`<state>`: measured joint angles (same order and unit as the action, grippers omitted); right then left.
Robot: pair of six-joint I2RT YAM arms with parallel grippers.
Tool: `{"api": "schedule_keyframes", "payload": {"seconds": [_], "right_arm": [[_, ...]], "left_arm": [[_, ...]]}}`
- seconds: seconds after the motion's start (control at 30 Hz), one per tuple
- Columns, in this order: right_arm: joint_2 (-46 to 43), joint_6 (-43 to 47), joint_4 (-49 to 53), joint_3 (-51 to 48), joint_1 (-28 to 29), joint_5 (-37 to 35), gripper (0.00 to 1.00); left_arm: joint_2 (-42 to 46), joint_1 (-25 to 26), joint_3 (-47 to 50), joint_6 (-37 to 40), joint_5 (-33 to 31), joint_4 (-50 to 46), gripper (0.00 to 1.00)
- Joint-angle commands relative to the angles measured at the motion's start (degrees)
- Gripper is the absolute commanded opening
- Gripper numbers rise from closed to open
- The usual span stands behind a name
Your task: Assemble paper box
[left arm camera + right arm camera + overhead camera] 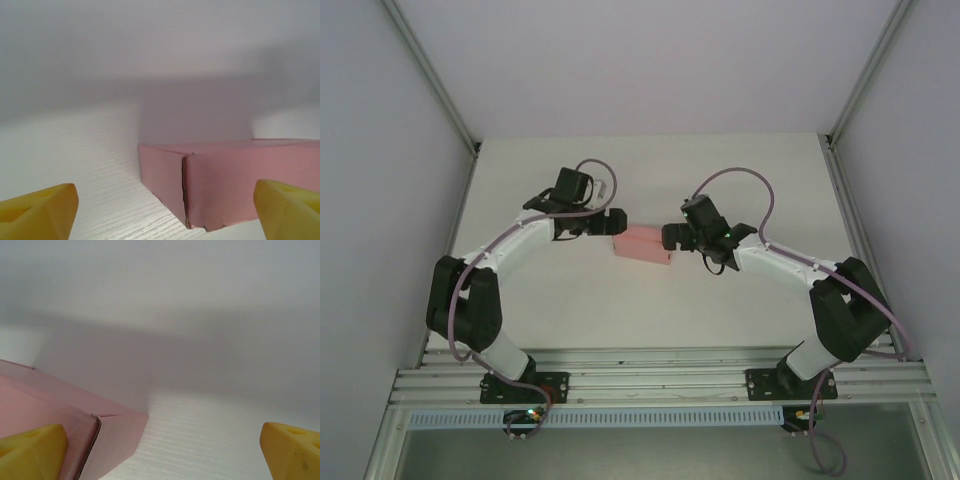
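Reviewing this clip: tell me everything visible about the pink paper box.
The paper box is a small, closed rectangular box of plain, pale pink thin card, with a slightly gaping seam at a corner. It lies flat on the white table between the left claw and right claw, both open at its ends; contact cannot be judged.

My paper box (642, 244) lies as a small pink block near the middle of the white tabletop (720, 310), its long side running roughly from 10 o'clock to 4 o'clock. My left tool (613, 222) sits close at the box's 10 o'clock end and my right tool (669, 237) close at its 3 o'clock end. I cannot tell whether either touches the card. Both my arms bend in from the metal rail (660, 372) at 6 o'clock.
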<state>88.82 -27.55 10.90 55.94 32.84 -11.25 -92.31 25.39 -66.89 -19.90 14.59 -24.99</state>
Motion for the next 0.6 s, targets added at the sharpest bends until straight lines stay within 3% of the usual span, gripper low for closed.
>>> {"api": "schedule_keyframes", "payload": {"seconds": [0.0, 0.13, 0.23, 0.57], "right_arm": [[0.7, -1.1, 1.3, -3.2, 0.2, 1.7, 1.0], [0.7, -1.5, -0.4, -4.8, 0.4, 2.5, 1.0], [1.0, -2.3, -1.3, -5.7, 0.5, 3.2, 1.0], [2.7, -3.9, -7.2, -12.0, 0.3, 5.6, 0.84]], "left_arm": [[-0.4, -0.4, 1.5, -0.6, 2.5, 1.6, 0.87], [-0.5, -0.7, 3.8, -1.0, 4.7, 3.4, 0.83], [0.0, -0.7, 6.2, -1.5, 5.7, 5.4, 0.74], [-0.4, -3.7, 13.3, -4.9, 12.9, 13.8, 0.42]]}}
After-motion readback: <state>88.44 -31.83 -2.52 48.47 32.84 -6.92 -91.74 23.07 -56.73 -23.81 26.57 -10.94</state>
